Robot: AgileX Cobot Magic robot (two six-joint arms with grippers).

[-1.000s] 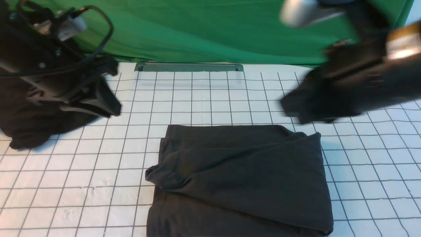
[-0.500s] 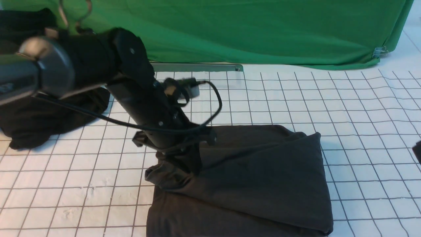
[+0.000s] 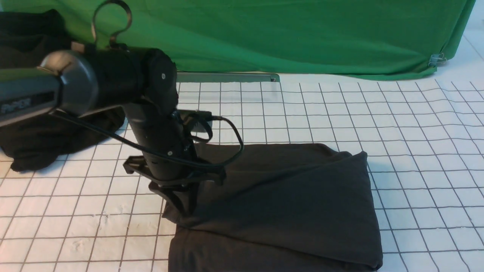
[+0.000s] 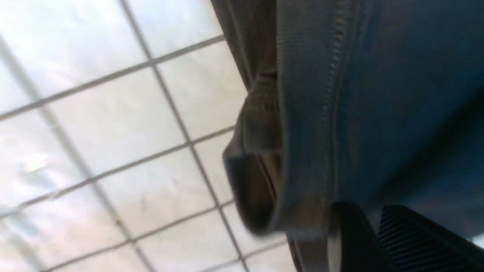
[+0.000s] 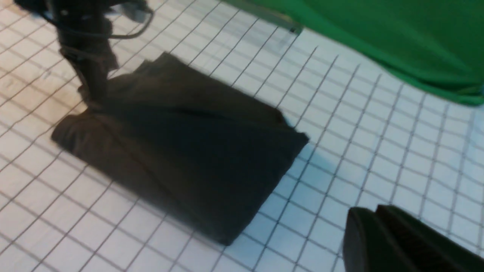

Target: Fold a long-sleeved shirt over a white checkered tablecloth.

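1 long-sleeved shirt lay folded into a rough rectangle on the white checkered tablecloth, near and centre, its near edge cut off by the front view. 1 more dark garment sat bunched at the far left, well apart from it. 1 green cloth hung across the far side.

2 arms, but only 1 showed from the front: the left end effector was down on the shirt's left edge, jaws nearly together and pressing on the cloth there, which the left wrist view showed up close. The right end effector was off to the right, clear of the shirt, jaws pressed together with nothing in them.

Lots of bare grid to the right and far side of the shirt, and a decent strip on the near left too.
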